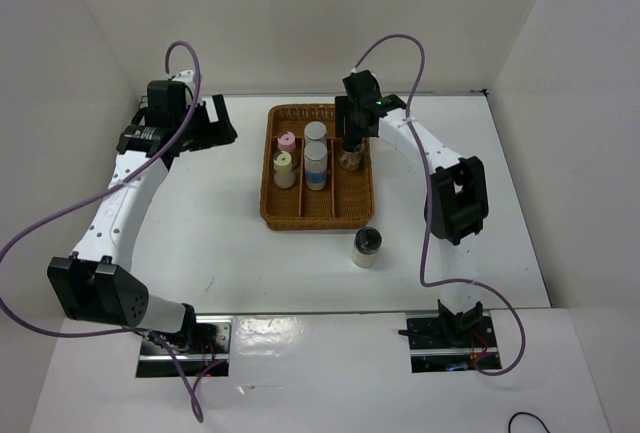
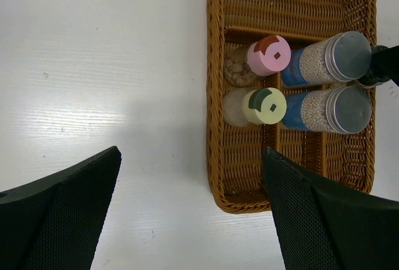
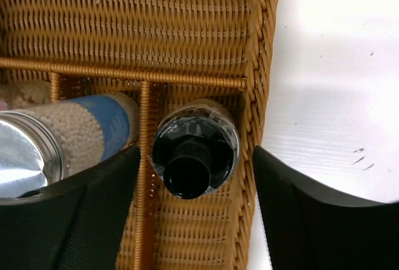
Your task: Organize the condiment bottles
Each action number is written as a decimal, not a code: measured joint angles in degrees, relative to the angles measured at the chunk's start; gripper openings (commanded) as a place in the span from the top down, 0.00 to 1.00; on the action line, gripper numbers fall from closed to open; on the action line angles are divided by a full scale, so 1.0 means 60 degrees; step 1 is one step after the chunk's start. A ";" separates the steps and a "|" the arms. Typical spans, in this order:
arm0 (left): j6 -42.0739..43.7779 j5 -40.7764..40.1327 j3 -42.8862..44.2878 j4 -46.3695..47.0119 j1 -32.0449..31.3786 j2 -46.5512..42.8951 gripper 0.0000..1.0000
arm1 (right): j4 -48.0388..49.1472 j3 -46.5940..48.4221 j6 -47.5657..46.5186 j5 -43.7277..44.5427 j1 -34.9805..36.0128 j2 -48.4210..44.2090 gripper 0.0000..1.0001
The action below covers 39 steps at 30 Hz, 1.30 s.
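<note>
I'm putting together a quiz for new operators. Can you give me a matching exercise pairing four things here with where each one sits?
Things
1. pink-lidded jar
2. silver-lidded jars
3. black-lidded jar, under the right claw
4. lone jar

Places
A. on the table, outside the tray
B. tray's right lane
C. tray's left lane
D. tray's middle lane

Pairs: 1-C, 2-D, 3-B, 4-A

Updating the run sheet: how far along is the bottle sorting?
Done: the pink-lidded jar, yellow-lidded jar and two silver-lidded jars stand in the wicker tray. In hand: the right hand stands open around a black-lidded jar in the tray's right compartment. To do: a second black-lidded jar on the table, outside the tray.
</note>
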 measured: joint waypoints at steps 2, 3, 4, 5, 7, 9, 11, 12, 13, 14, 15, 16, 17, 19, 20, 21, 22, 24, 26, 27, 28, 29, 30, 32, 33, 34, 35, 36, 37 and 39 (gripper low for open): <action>0.0000 0.0055 0.0000 0.0000 0.0000 0.0018 0.00 | 0.0007 0.0000 0.0011 0.0007 0.0000 -0.0022 0.15; 0.0000 0.0091 0.0000 0.0000 0.0000 0.0018 0.00 | 0.0022 -0.0047 0.0011 0.0015 0.0000 -0.0076 0.14; 0.0000 0.0109 0.0000 0.0007 0.0000 0.0018 0.00 | 0.0011 -0.0135 0.0015 0.0018 0.0022 -0.0182 0.14; 0.0000 0.0135 0.0000 0.0011 0.0000 0.0018 0.00 | 0.0007 -0.0295 0.0015 0.0025 0.0036 -0.0375 0.14; 0.0000 0.0175 -0.0018 0.0029 0.0000 0.0018 0.00 | -0.0029 -0.0743 0.0033 0.0066 0.0055 -0.0951 0.14; 0.0011 0.0277 -0.0073 0.0062 0.0000 0.0018 0.00 | -0.0062 -0.1235 0.0047 0.0146 0.0127 -0.1723 0.13; 0.0015 0.0470 -0.0186 0.0080 0.0000 0.0015 0.00 | -0.0164 -0.1861 0.0091 0.0313 0.0317 -0.2685 0.13; 0.0015 0.0565 -0.0291 0.0098 0.0000 0.0015 0.00 | -0.0259 -0.2197 0.0149 0.0379 0.0488 -0.3297 0.13; 0.0015 0.0663 -0.0444 0.0131 0.0000 0.0007 0.00 | -0.0299 -0.2514 0.0244 0.0412 0.0659 -0.3803 0.13; 0.0004 0.0743 -0.0612 0.0164 0.0000 -0.0011 0.00 | -0.0404 -0.2812 0.0342 0.0444 0.0874 -0.4317 0.13; 0.0000 0.0823 -0.0812 0.0168 0.0000 -0.0033 0.00 | -0.0444 -0.3158 0.0474 0.0499 0.1104 -0.4841 0.13; -0.0007 0.0882 -0.1016 0.0160 0.0000 -0.0036 0.00 | -0.0477 -0.3581 0.0667 0.0528 0.1322 -0.5351 0.14; -0.0015 0.0925 -0.1220 0.0171 0.0000 -0.0051 0.00 | -0.0590 -0.3996 0.0856 0.0528 0.1512 -0.5810 0.14; -0.0022 0.0987 -0.1526 0.0135 0.0000 -0.0084 0.00 | -0.0667 -0.4918 0.1271 0.0426 0.1774 -0.6619 0.20; -0.0025 0.1013 -0.1606 0.0106 0.0000 -0.0087 0.00 | -0.0805 -0.5402 0.1523 0.0339 0.1792 -0.6980 0.22; -0.0025 0.1064 -0.1668 0.0098 0.0000 -0.0095 0.00 | -0.0954 -0.5843 0.1770 0.0262 0.1792 -0.7286 0.24; -0.0025 0.1093 -0.1708 0.0102 0.0000 -0.0113 0.00 | -0.0980 -0.6277 0.2044 0.0178 0.1810 -0.7541 0.27; -0.0022 0.1129 -0.1770 0.0095 0.0000 -0.0208 0.00 | -0.1180 -0.6983 0.2437 0.0073 0.1851 -0.7949 0.31; -0.0022 0.1173 -0.1789 0.0102 0.0000 -0.0324 0.00 | -0.1537 -0.7380 0.2809 -0.0087 0.2011 -0.8215 0.33; -0.0022 0.1191 -0.1792 0.0106 0.0000 -0.0379 0.00 | -0.1639 -0.7450 0.2922 -0.0138 0.2106 -0.8276 0.33; -0.0022 0.1202 -0.1796 0.0106 0.0000 -0.0415 0.00 | -0.1749 -0.7475 0.3056 -0.0160 0.2237 -0.8309 0.33; -0.0022 0.1224 -0.1796 0.0106 0.0000 -0.0448 0.00 | -0.1821 -0.7479 0.3162 -0.0168 0.2397 -0.8320 0.33; -0.0022 0.1235 -0.1796 0.0106 0.0000 -0.0463 0.00 | -0.1861 -0.7479 0.3279 -0.0164 0.2557 -0.8324 0.33; -0.0022 0.1282 -0.1821 0.0117 0.0000 -0.0463 0.00 | -0.1967 -0.7479 0.3486 -0.0117 0.2962 -0.8324 0.36; -0.0022 0.1308 -0.1861 0.0127 0.0000 -0.0463 0.00 | -0.2011 -0.7479 0.3544 -0.0102 0.3122 -0.8324 0.38; -0.0022 0.1326 -0.1894 0.0120 0.0000 -0.0463 0.00 | -0.2047 -0.7479 0.3628 -0.0095 0.3264 -0.8324 0.38; -0.0011 0.1333 -0.1927 0.0120 0.0000 -0.0463 0.00 | -0.2076 -0.7479 0.3690 -0.0087 0.3370 -0.8313 0.39; -0.0004 0.1337 -0.1949 0.0113 0.0000 -0.0463 0.00 | -0.2109 -0.7479 0.3741 -0.0066 0.3435 -0.8287 0.39; 0.0000 0.1337 -0.1960 0.0113 0.0000 -0.0463 0.00 | -0.2142 -0.7479 0.3796 -0.0022 0.3464 -0.8251 0.39; 0.0000 0.1341 -0.1960 0.0113 0.0000 -0.0463 0.00 | -0.2259 -0.7479 0.3894 0.0109 0.3519 -0.8080 0.39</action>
